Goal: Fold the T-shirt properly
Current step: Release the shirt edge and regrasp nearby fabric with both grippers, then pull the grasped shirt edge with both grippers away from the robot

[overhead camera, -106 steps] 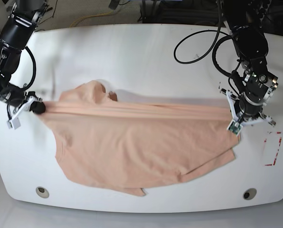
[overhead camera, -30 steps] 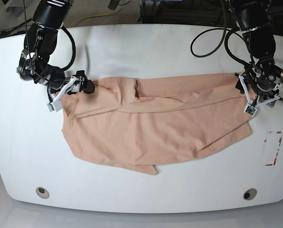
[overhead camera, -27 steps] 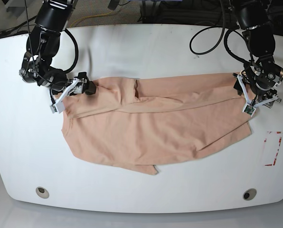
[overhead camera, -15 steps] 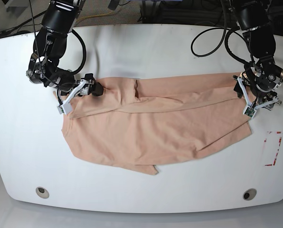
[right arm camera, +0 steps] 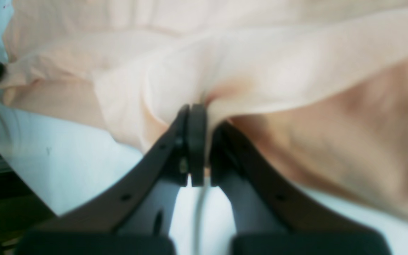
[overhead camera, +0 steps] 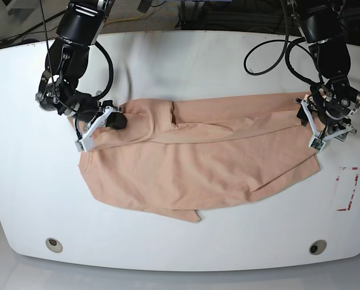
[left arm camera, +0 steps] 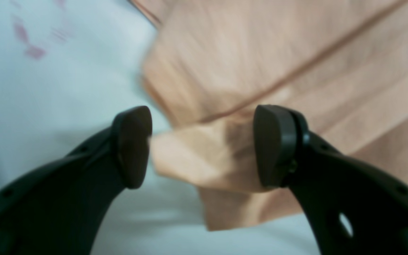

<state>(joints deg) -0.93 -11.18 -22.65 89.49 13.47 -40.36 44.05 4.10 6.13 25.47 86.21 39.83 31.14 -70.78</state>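
The peach T-shirt (overhead camera: 198, 163) lies spread across the white table (overhead camera: 186, 66), its upper part folded over in a long band. At the shirt's left end in the base view, my right gripper (overhead camera: 115, 121) is shut. The right wrist view shows its jaws pressed together (right arm camera: 192, 115) with the T-shirt (right arm camera: 296, 71) puckered at their tips. My left gripper (overhead camera: 316, 124) stands at the shirt's right edge. In the left wrist view it is open (left arm camera: 204, 145), and a folded corner of the T-shirt (left arm camera: 204, 159) lies between its fingers.
A red-outlined rectangle (overhead camera: 347, 188) is marked on the table right of the shirt, and shows blurred as red marks (left arm camera: 34, 39) in the left wrist view. Two round holes (overhead camera: 54, 244) (overhead camera: 317, 246) sit near the front edge. Black cables (overhead camera: 270, 54) loop at the back right.
My right gripper slid a little to the right onto the shirt's left end and went from open to shut on the cloth. The left arm came down and its gripper opened, then it stayed nearly still.
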